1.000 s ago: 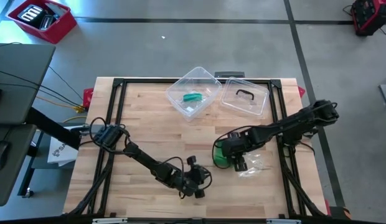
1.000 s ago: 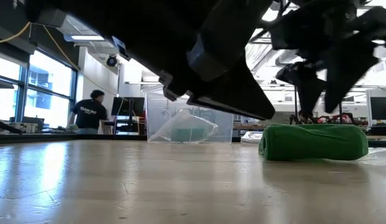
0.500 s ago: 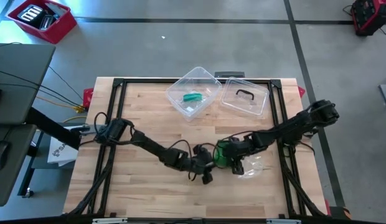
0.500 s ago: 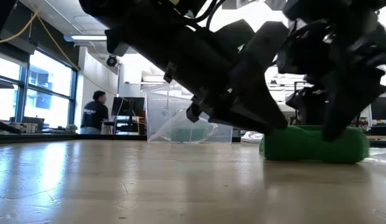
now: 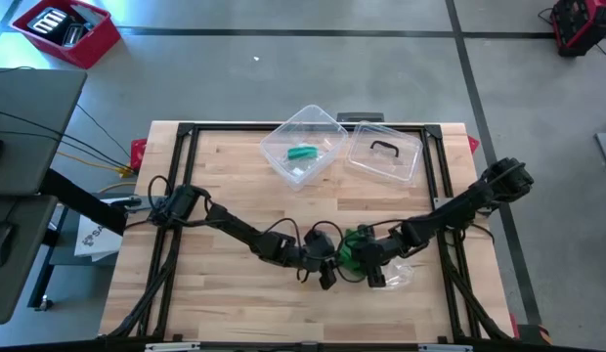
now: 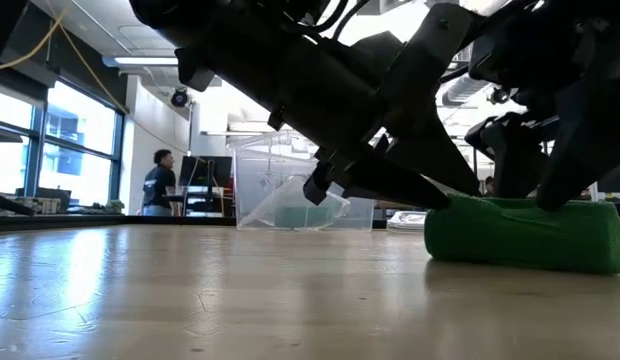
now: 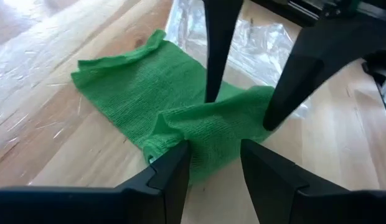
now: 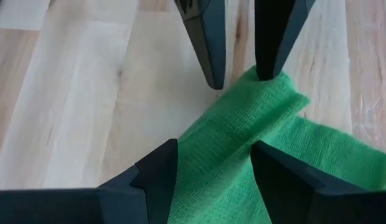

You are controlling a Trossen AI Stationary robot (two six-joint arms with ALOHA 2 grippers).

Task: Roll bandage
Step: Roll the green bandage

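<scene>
A green gauze bandage [image 5: 354, 242] lies on the wooden table. It is partly rolled: a loose roll [image 7: 211, 134] with a flat strip [image 7: 131, 81] spread out beyond it. My left gripper [image 7: 211, 171] is open, low and nearly level, with one end of the roll between its fingers. My right gripper [image 8: 211, 180] is open too. It comes down from above at the roll's other side, and its fingers straddle the cloth. The two grippers face each other across the roll [image 6: 525, 235]. My left gripper comes in low from the table's left. One fingertip [image 8: 266, 73] touches the corner of the roll's end [image 8: 268, 87]; the other [image 8: 215, 81] stands on the wood beside it. The roll rests on the table. My right gripper slants down from the table's right. One fingertip [image 7: 210, 96] stands on the cloth just behind the roll, the other [image 7: 271, 124] at the roll's edge. The bandage lies on the table; whether the tips press it I cannot tell.
A crumpled clear wrapper [image 5: 401, 272] lies just right of the bandage, under the right arm. A clear box [image 5: 305, 145] with a green item inside and its lid [image 5: 384, 154] sit at the far edge. A person stands in the room beyond the table [image 6: 158, 185].
My left gripper has swung from the near edge toward the bandage, rolled about its own axis, and opened around the roll's end. My right gripper has sunk onto the bandage and tipped more steeply down. The bandage has shifted slightly toward the near edge.
</scene>
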